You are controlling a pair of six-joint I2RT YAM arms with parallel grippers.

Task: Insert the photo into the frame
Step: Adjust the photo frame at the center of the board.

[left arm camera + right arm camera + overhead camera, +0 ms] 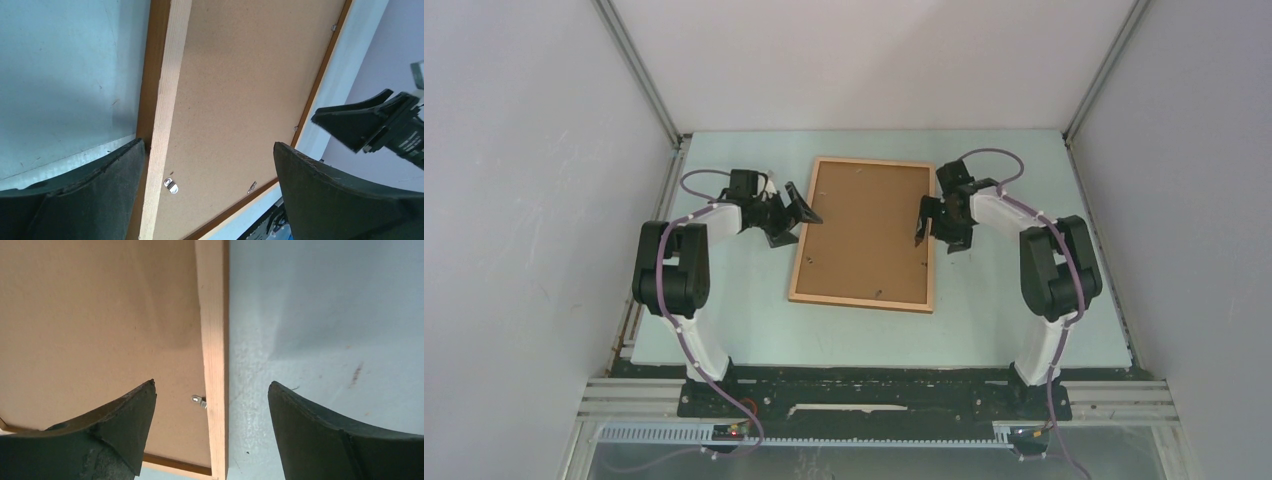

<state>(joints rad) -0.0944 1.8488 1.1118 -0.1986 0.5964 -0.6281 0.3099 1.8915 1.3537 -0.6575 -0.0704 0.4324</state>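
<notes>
- The frame [864, 232] lay face down in the middle of the pale green table [1004, 320], its brown fibreboard back turned up.
- The left gripper [792, 212] hung at the frame's left rail, jaws wide open, one finger on each side of the light wood.
- The right gripper [930, 222] stood at the right rail, jaws likewise spread across it.
- A small metal tab [199, 400] sat on the back panel against that rail.
</notes>
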